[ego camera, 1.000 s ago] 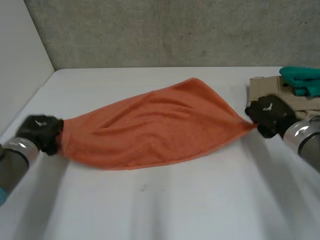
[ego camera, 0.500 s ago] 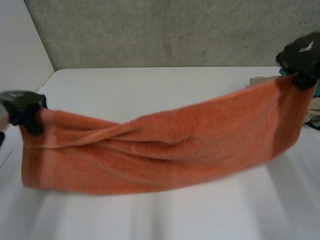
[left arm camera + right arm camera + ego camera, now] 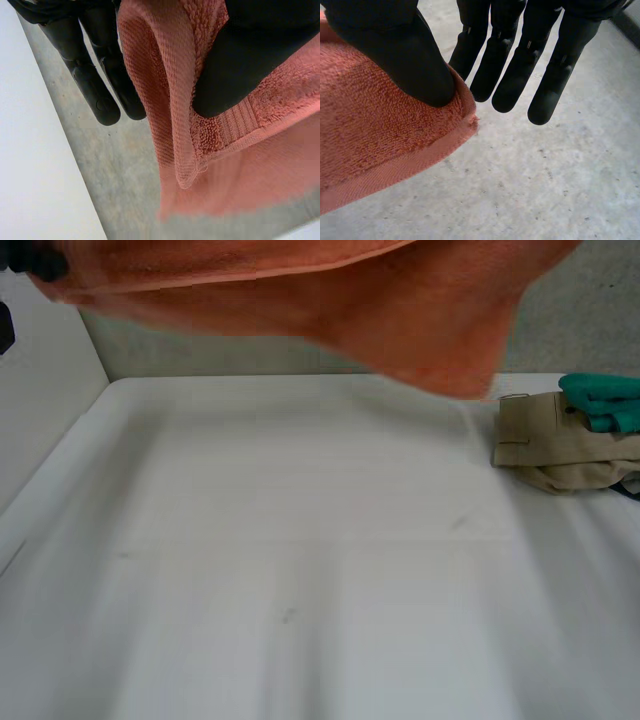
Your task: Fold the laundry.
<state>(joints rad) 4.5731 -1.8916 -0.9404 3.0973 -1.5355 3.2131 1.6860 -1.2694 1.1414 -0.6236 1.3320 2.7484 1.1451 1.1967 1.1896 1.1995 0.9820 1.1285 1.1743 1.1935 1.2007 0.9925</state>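
One white table [image 3: 300,570], smooth and flat with a few faint scuffs, stands against one rough grey concrete wall [image 3: 590,310]. One orange towel [image 3: 400,300] is off the table altogether, strung out in the air above its far side between the two hands, with a loose rounded fold sagging lowest toward the right. It is thick terry (you can see the looped pile up close), with a flat woven band and a stitched hem along the edge. At the table's far right lie two more pieces of laundry. One is a beige garment [image 3: 560,445], a smooth woven fabric, crumpled into a low squarish heap. The other is a smaller teal cloth [image 3: 605,400], folded into soft rolls and resting on the beige one's far end. The two hands are black and matte with rounded tips. The left hand [image 3: 250,55] clamps its thumb onto the towel's hemmed corner, the cloth bunched into a fold between the thumb and the straight fingers [image 3: 95,85] behind it. The right hand [image 3: 400,50] pinches the opposite corner under its thumb, with its other fingers [image 3: 520,65] held straight and slightly apart beside the cloth.
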